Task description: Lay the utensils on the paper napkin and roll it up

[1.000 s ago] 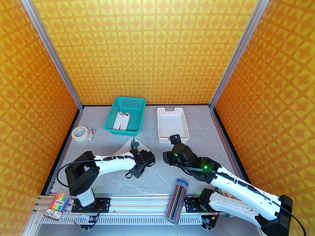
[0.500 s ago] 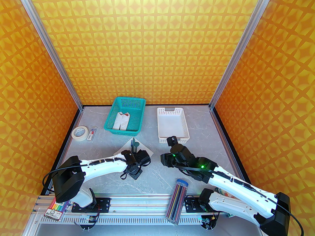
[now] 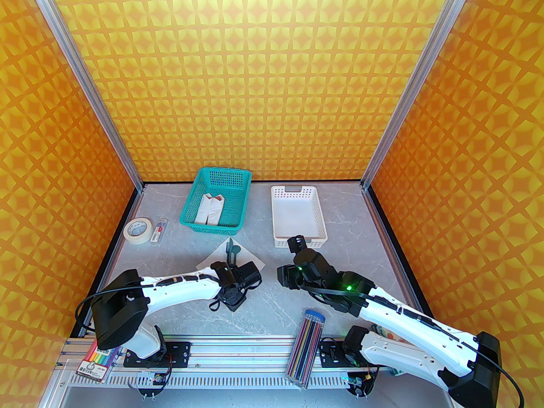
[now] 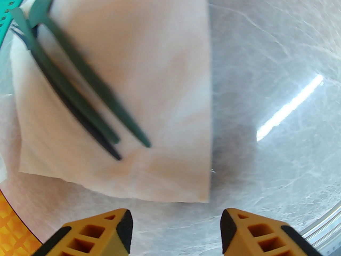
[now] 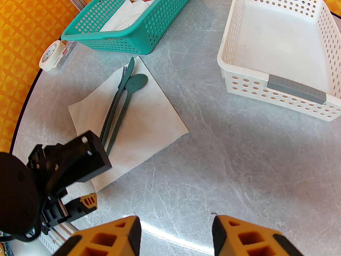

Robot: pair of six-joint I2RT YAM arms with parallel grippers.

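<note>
My left arm (image 3: 187,285) reaches low across the table (image 4: 266,63) with the wrist bent down. My left pincer (image 4: 175,223) hangs empty, jaws spread wide, just short of the near edge of the paper napkin (image 4: 165,84) at eleven o'clock. The utensils (image 4: 80,81) lie together on it, handles toward me. My right pincer (image 5: 175,231), raised and equally wide, faces the napkin at ten o'clock.
</note>
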